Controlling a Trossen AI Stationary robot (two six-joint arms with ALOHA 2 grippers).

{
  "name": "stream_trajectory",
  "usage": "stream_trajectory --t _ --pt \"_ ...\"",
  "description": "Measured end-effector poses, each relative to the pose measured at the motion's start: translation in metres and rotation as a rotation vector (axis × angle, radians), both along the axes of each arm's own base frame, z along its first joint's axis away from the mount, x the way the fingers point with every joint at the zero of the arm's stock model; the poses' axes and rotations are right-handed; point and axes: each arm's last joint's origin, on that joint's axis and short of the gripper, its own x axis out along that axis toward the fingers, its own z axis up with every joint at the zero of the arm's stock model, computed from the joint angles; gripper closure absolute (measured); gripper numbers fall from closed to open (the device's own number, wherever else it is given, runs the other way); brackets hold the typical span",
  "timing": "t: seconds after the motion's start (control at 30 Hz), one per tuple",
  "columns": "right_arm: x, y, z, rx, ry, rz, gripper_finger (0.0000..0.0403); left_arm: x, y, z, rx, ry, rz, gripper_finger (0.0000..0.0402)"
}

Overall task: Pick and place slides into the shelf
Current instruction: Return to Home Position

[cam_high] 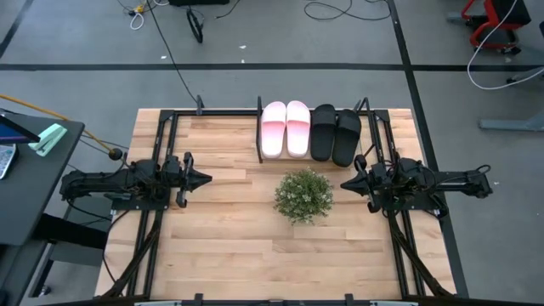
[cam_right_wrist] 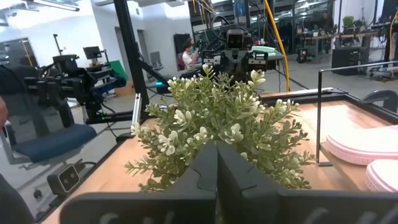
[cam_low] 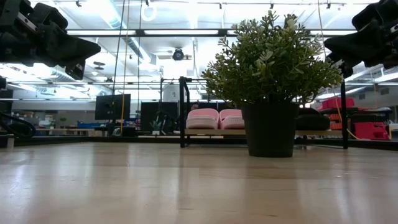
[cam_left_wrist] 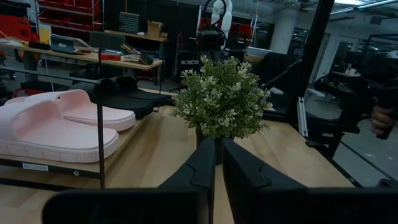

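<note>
Two pale pink slides and two black slides lie side by side, soles down, on the shelf, a low black-barred rack at the table's far edge. In the low view the pink pair shows left of the plant, and the black pair is mostly hidden behind it. My left gripper hovers shut over the table's left side, pointing level toward the centre. My right gripper hovers shut over the right side, facing it. Both hold nothing and show their shut fingers in the wrist views.
A small green plant in a black pot stands on the table's middle between the two grippers, in front of the shelf. Bare wood stretches toward the near edge. A desk stands off the table's left; a person sits far behind.
</note>
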Motion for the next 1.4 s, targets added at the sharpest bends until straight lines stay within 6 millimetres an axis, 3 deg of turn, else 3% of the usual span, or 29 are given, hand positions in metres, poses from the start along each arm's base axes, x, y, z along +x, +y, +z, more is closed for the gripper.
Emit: stream_trajectory --t 0.63,1.07,1.4 --pt "0.0000 0.0000 -0.0002 -0.040 -0.004 -0.003 0.0397 0.0000 0.0000 0.0000 0.000 0.000 0.000 0.0379" --pt "0.0000 0.0000 -0.0003 -0.040 -0.003 -0.003 0.0396 0.0000 0.0000 0.0000 0.000 0.000 0.000 0.0361" --pt "0.0000 0.0000 -0.0003 -0.040 -0.003 -0.003 0.0396 0.0000 0.0000 0.0000 -0.001 0.000 0.000 0.0376"
